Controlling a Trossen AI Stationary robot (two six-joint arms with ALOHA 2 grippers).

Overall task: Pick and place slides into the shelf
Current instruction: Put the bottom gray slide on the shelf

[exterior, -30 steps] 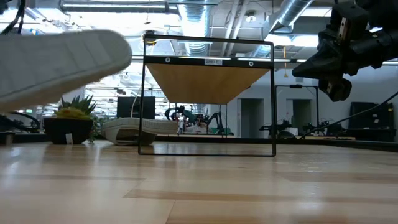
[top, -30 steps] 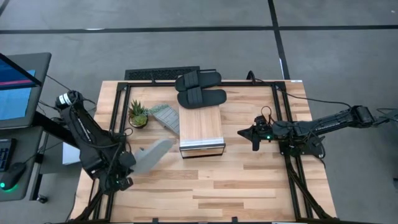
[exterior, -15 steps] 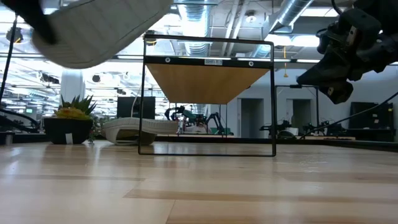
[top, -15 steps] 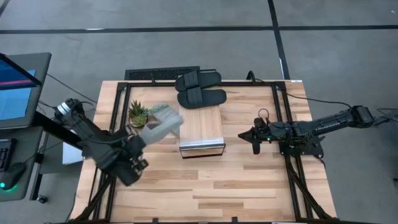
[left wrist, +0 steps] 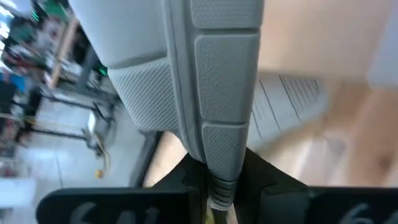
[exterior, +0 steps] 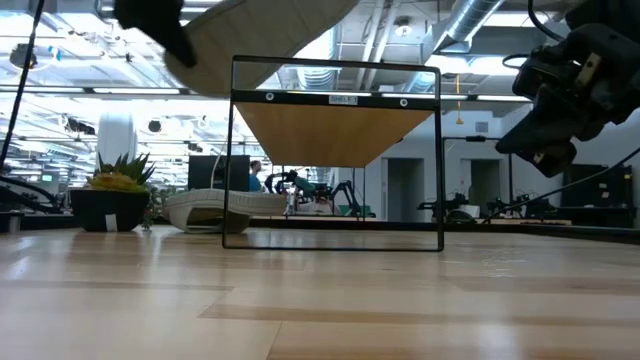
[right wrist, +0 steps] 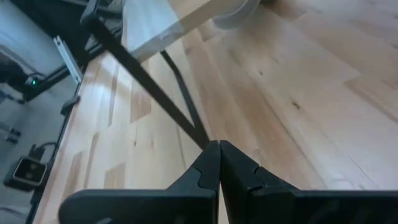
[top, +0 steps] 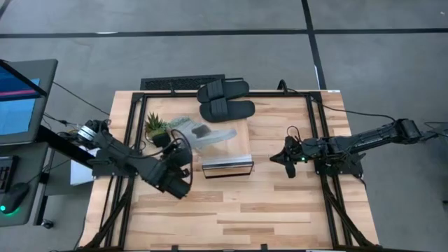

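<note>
Shelf (top: pixel 227 143) taken as landmark: long light-wood box with silvery front edge, lying about the middle of the wooden table (top: pixel 231 210), long axis running from the near side to the far side. Seen from table height as a dark open frame with a slanted wooden board inside; the end of the pale slide on the table visible through that opening's left part; the far part cannot be checked.

Nearest to the front, left of the shelf's near corner: left gripper (top: pixel 183 148), fingers pinched almost together on the edge of one pale grey-green slide (top: pixel 210 135). Carried in the air, this slide, reaching from the gripper over the left half of the shelf's top, tilted, not resting on it. In the left wrist view, same slide (left wrist: pixel 211 81) clamped between the two dark fingers, upper side facing the camera.

Right of the shelf, well apart from it, above bare table: right gripper (top: pixel 278 157), fingers fully together, holding nothing, tip pointing toward the shelf.

Left of the shelf, near its far half: second pale grey-green slide (top: pixel 180 124) flat on the table, partly hidden under the carried one. Just beyond it to the left, small potted plant (top: pixel 155 129).

On top of the shelf's far end: two black slides (top: pixel 224 100) side by side.
</note>
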